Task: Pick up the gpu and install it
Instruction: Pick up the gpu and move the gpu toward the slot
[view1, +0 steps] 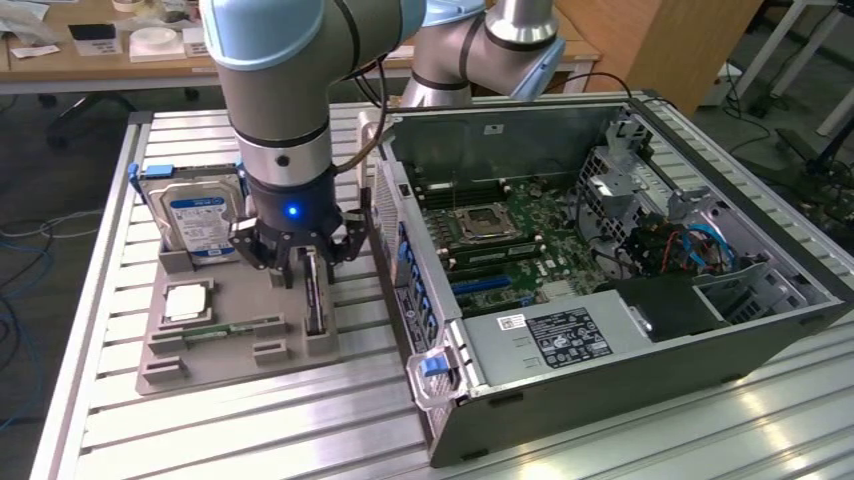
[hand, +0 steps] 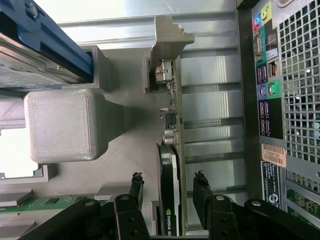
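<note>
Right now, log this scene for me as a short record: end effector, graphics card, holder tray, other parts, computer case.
end effector: black two-finger end effector, open, fingers flanking the card with gaps on both sides
target: thin black gpu, standing on edge in its tray slot
tray: grey plastic holder tray on the slatted aluminium table
other parts: silver hard drive with blue-white label; narrow green memory stick
computer: open dark tower case, motherboard exposed, at the exterior view's right of the tray
</note>
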